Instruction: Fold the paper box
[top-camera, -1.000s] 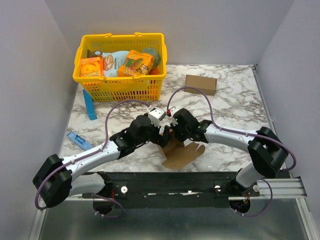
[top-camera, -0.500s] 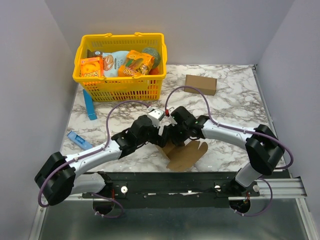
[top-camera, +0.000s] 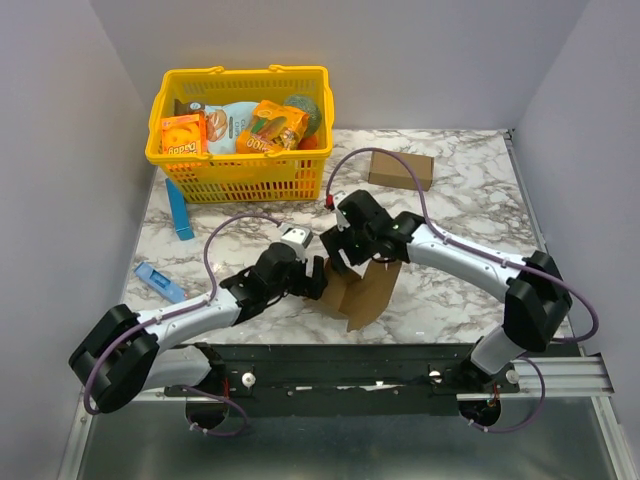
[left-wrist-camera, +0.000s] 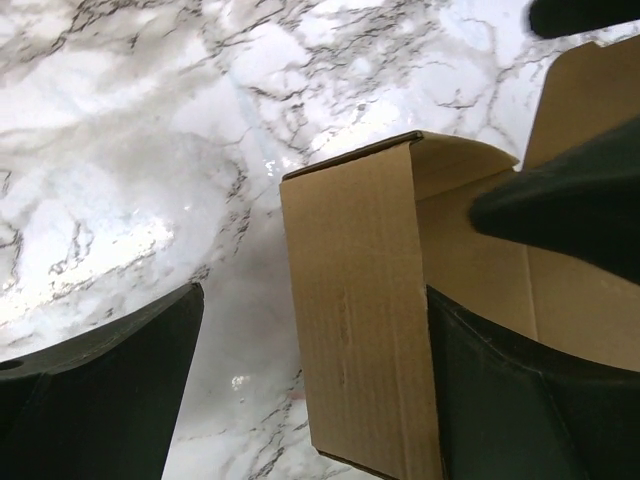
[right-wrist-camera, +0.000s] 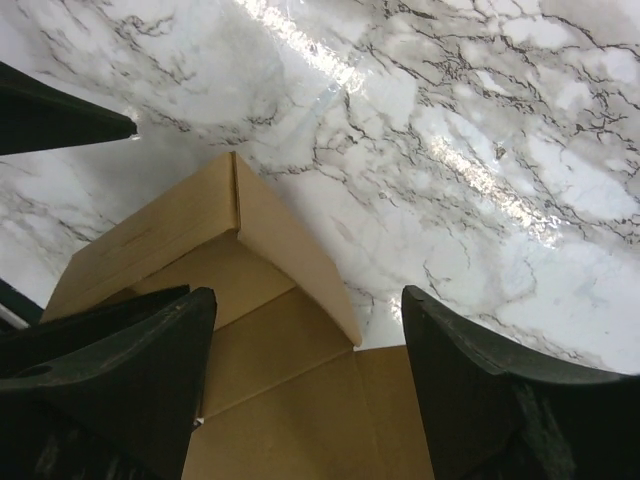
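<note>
The paper box (top-camera: 362, 290) has shifted and turned a little and is still a standing, half-formed shell. The right pincer (top-camera: 362, 262) has gone from pressed together to spread wide. The box is thin, matte brown cardboard with sharp creases. Its walls are upright and its top is open, and it stands on the glossy, grey-veined marble tabletop (top-camera: 470, 200) near the middle of the near edge. The left arm reaches in low from the left. The left pincer (top-camera: 315, 280) is spread, with one finger outside a box wall and the other inside. The right arm arches in from the right with its wrist tipped down, and its pincer hangs over the box's open top.
</note>
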